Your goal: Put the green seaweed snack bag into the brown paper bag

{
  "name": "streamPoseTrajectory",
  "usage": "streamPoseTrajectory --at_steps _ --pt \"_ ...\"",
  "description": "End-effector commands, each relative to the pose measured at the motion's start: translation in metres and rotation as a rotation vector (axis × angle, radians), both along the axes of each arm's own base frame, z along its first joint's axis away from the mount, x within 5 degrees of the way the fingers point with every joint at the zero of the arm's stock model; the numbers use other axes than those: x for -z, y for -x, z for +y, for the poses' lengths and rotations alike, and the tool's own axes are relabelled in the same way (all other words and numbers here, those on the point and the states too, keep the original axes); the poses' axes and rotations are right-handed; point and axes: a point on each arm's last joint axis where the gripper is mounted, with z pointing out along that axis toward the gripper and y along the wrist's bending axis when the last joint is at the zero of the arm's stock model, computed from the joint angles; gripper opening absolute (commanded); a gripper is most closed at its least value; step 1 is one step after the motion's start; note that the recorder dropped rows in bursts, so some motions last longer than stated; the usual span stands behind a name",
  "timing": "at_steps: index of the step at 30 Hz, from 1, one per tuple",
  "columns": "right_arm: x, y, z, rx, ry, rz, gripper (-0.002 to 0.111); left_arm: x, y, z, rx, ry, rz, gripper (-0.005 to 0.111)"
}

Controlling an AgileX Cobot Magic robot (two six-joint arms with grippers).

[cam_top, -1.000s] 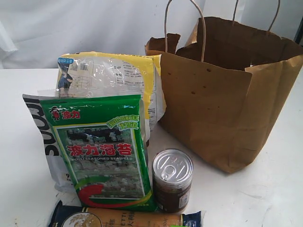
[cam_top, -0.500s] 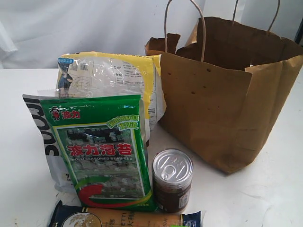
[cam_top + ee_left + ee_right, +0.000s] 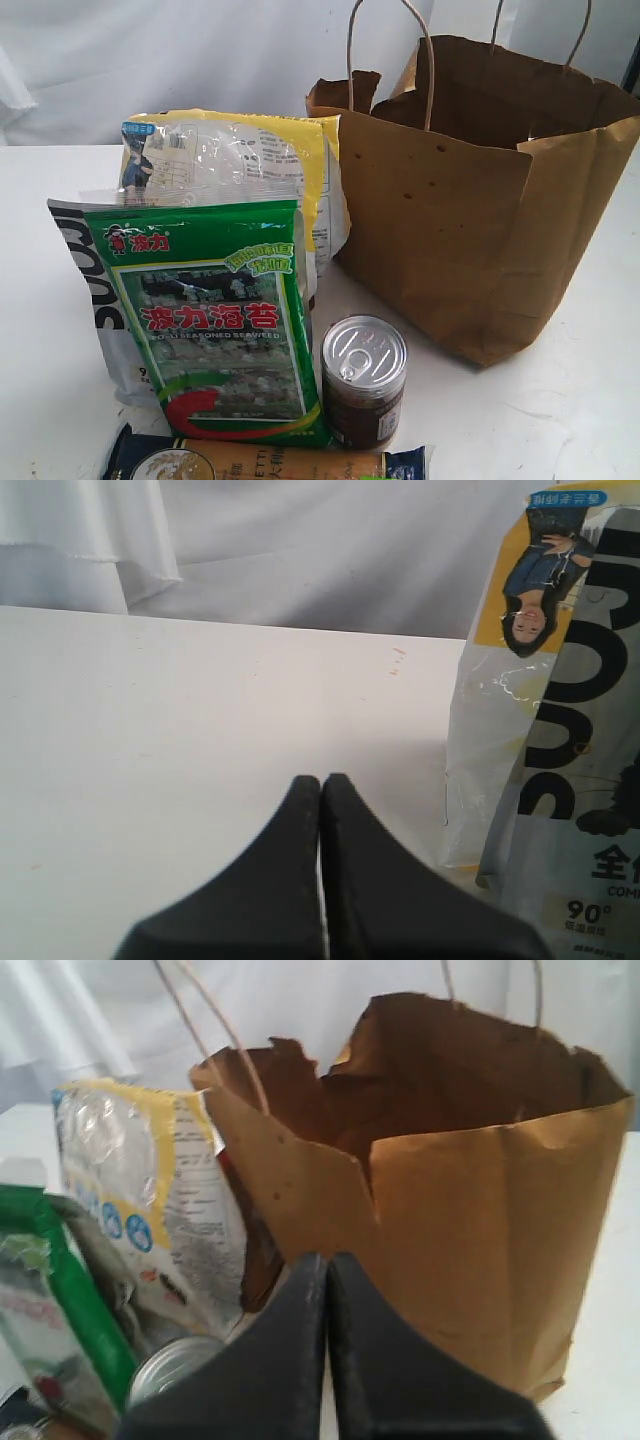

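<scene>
The green seaweed snack bag [image 3: 215, 315] stands upright at the front left of the exterior view, leaning on a grey pouch; its green edge [image 3: 70, 1300] also shows in the right wrist view. The brown paper bag [image 3: 480, 210] stands open at the right, handles up, also seen as the brown paper bag [image 3: 470, 1220] in the right wrist view. My left gripper [image 3: 321, 780] is shut and empty over bare white table, apart from the pouches. My right gripper [image 3: 328, 1257] is shut and empty, in front of the paper bag. Neither gripper appears in the exterior view.
A grey cat-food pouch [image 3: 570, 780] stands behind the seaweed bag, with a yellow-and-clear plastic bag [image 3: 240, 160] behind that. A tin can [image 3: 364, 380] sits before the paper bag. An orange-brown spaghetti packet with dark ends [image 3: 270, 462] lies at the front edge on the white table [image 3: 50, 400].
The paper bag has not moved. Everything else stays put.
</scene>
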Motion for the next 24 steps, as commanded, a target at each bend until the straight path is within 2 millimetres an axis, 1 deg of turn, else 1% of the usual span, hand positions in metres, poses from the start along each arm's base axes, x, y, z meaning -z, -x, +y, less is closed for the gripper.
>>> streamPoseTrajectory --at_steps 1,5,9,12,17,21,24 --pt "-0.005 -0.011 0.012 -0.146 0.030 0.046 0.000 0.001 0.000 0.000 0.005 -0.001 -0.009 0.000" --pt "-0.004 -0.020 0.017 -0.179 0.024 0.038 0.000 0.001 0.000 0.000 0.005 -0.001 -0.009 0.000" --pt "-0.007 -0.026 0.019 -0.163 -0.036 0.014 0.000 0.001 0.000 0.000 0.005 -0.001 -0.009 0.000" --pt "-0.006 -0.030 0.024 -0.192 -0.056 0.023 0.000 0.001 0.000 0.000 0.005 -0.001 -0.009 0.000" --pt "0.004 -0.040 0.033 -0.259 -0.049 0.098 0.000 0.001 0.000 0.000 0.005 -0.001 -0.009 0.000" --pt "0.015 -0.053 0.038 -0.275 -0.033 0.164 0.000 0.001 0.000 0.000 0.005 -0.001 -0.009 0.000" --pt "0.023 -0.062 0.040 -0.307 0.025 0.176 0.000 0.001 0.000 0.000 0.005 -0.001 -0.009 0.000"
